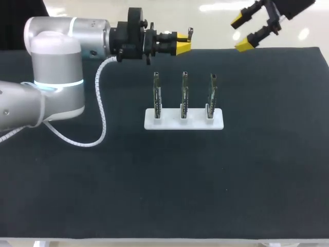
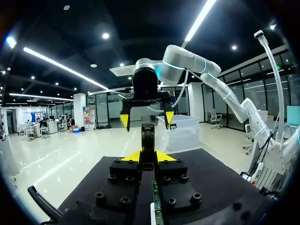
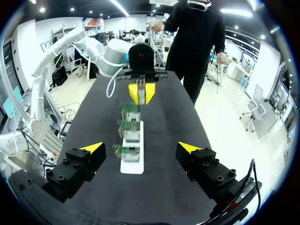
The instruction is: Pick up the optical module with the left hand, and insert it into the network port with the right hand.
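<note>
The optical module (image 2: 148,142), a slim dark metal piece, sticks out from between the yellow tips of my left gripper (image 2: 148,156), which is shut on it. In the head view that left gripper (image 1: 184,46) hovers over the table's far edge, pointing right, with the module's (image 1: 189,34) end showing at its tips. My right gripper (image 1: 242,33) hangs open at the far right, facing the left one with a gap between them. The right gripper (image 3: 141,148) stands wide, empty, looking along the three port boards (image 3: 128,129) toward the left gripper (image 3: 141,92).
A white rack (image 1: 183,122) in the middle of the dark table mat (image 1: 164,185) holds three upright green circuit boards (image 1: 184,92) in a row. They stand below and between the two grippers. One board's edge (image 2: 155,197) shows under my left gripper.
</note>
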Robot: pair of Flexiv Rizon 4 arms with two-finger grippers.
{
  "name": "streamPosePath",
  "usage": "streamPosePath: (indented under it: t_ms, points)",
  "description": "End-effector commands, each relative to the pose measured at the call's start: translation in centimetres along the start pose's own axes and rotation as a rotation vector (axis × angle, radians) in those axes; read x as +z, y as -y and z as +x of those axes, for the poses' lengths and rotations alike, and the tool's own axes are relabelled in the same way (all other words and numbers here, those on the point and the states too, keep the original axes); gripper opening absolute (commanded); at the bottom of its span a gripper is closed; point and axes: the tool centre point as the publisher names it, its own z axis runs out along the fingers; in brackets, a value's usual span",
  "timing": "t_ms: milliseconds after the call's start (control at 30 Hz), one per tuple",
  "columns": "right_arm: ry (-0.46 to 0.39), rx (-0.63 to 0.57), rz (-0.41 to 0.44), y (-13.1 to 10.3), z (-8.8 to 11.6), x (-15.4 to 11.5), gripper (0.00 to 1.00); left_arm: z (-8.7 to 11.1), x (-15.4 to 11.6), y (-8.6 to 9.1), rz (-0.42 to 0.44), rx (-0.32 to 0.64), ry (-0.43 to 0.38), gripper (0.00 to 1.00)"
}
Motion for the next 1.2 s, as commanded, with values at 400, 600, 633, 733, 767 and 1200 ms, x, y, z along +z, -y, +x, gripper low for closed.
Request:
streamPosePath:
  t_ms: [400,600,633,733,767,1200]
  points:
    - [0.018,0.042,0.019,-0.1,-5.9,3.9,1.00,0.0,0.0,0.2,-0.008,0.002,0.000,0.00]
    - [0.021,0.056,0.034,-0.1,-7.2,4.6,1.00,0.0,0.0,0.2,-0.008,0.002,0.000,0.00]
    - [0.020,0.057,0.036,-0.1,-7.3,4.7,1.00,0.0,0.0,0.2,-0.008,0.002,0.000,0.00]
    - [0.013,0.064,0.040,-0.3,-7.8,4.9,1.00,0.0,0.0,0.2,-0.008,0.002,0.000,0.00]
    - [0.011,0.066,0.040,-0.4,-7.9,5.0,1.00,0.0,0.0,0.2,-0.008,0.002,0.000,0.00]
    - [0.003,0.072,0.039,-0.5,-8.5,5.6,0.95,0.0,0.0,0.2,-0.008,0.002,0.000,0.00]
